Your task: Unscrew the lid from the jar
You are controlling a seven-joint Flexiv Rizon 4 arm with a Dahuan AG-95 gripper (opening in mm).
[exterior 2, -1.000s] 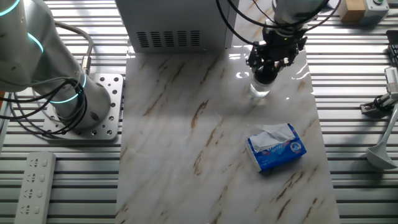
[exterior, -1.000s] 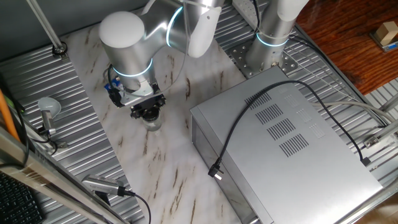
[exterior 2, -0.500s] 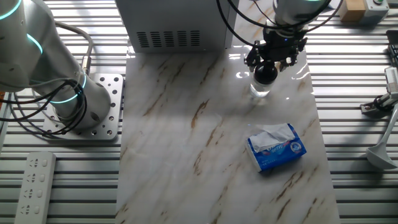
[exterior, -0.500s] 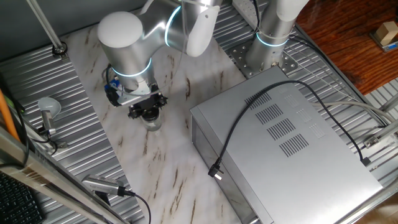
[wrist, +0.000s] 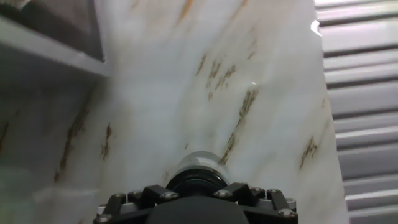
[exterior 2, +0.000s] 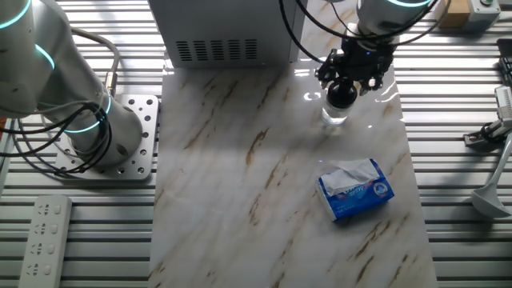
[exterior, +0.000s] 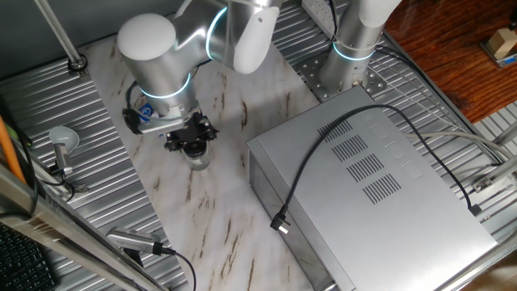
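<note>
While most of the table is just marble slab, going left to right in the other fixed view you've got the second arm's base [exterior 2: 96, 132] parked on the far left, the grey metal box [exterior 2: 220, 32] at the back, then the action: the gripper [exterior 2: 346, 78] sits right on top of the jar [exterior 2: 336, 114], fingers clamped around the black lid [exterior 2: 342, 94]. Looks closed on the cap to me, though the contact itself is tucked under the hand. The jar stands upright on the marble near the right rear corner, well apart from the blue-and-white packet [exterior 2: 356, 189] lying closer to the front. The hand view just shows the lid [wrist: 198, 184] and a clear rim peeking out below the fingers. My worry: nothing holds the jar body, so it could just spin along with the lid on that slick surface, or tip and skate off if the wrist pulls sideways.
</note>
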